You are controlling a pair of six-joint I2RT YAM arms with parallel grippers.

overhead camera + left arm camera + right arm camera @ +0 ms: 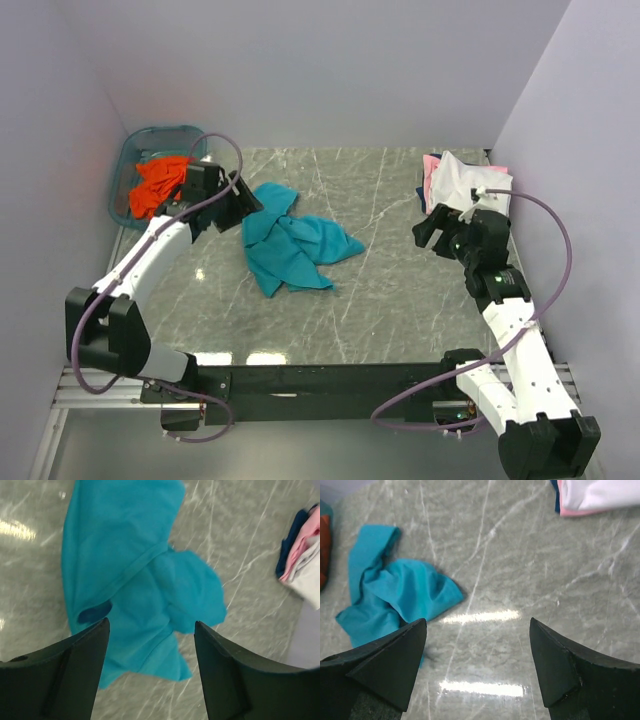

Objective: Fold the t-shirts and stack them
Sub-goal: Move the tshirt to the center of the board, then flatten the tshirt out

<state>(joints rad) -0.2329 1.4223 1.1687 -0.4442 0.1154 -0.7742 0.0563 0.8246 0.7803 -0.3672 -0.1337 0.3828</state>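
away from the arm bases, the left end effector (238, 203) hovers over the far-left edge of the teal t-shirt (290, 248). its fingers are spread wide with nothing between them, probably so it can come down on a hem or sleeve. the teal t-shirt lies on the marble worktop (400, 300), left of centre. it is bunched and twisted rather than flat, so it looks like the one in hand, not yet folded.

the right end effector (432, 232) is also spread and holds nothing. it hangs well apart from the teal t-shirt on the right side, likely placed to take the opposite edge.

farther back on the right, the white t-shirt (468, 180) rests on the pink t-shirt (432, 168) and the dark blue t-shirt (292, 535), a stack set out of the folding space. at the far left, the orange t-shirt (160, 183) sits in the blue tub (150, 132), seemingly next in line.
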